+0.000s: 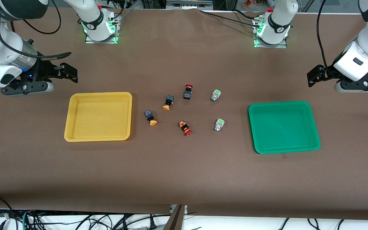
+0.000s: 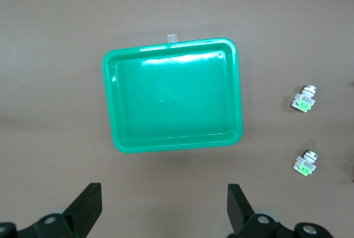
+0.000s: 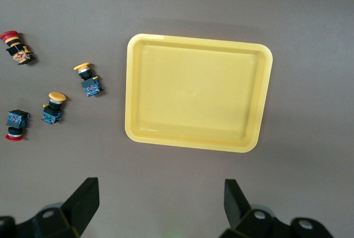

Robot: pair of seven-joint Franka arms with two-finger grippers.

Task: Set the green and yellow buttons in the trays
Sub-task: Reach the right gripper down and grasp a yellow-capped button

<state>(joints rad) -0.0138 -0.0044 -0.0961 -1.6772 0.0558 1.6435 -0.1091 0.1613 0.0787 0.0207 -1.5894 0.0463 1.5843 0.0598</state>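
The yellow tray (image 1: 98, 116) lies toward the right arm's end and the green tray (image 1: 283, 127) toward the left arm's end; neither holds anything. Between them lie two yellow-capped buttons (image 1: 168, 102) (image 1: 150, 117) and two pale green buttons (image 1: 215, 95) (image 1: 219, 125). My right gripper (image 1: 67, 72) is open and empty over bare cloth beside the yellow tray (image 3: 198, 91). My left gripper (image 1: 313, 76) is open and empty over bare cloth beside the green tray (image 2: 174, 97). The left wrist view shows both green buttons (image 2: 304, 99) (image 2: 305, 162). The right wrist view shows both yellow buttons (image 3: 88, 79) (image 3: 53, 107).
Two red-capped switches (image 1: 188, 92) (image 1: 185, 127) lie among the buttons in the middle of the table. They also show in the right wrist view (image 3: 15, 47) (image 3: 15, 124). Brown cloth covers the table. The arm bases stand along the edge farthest from the front camera.
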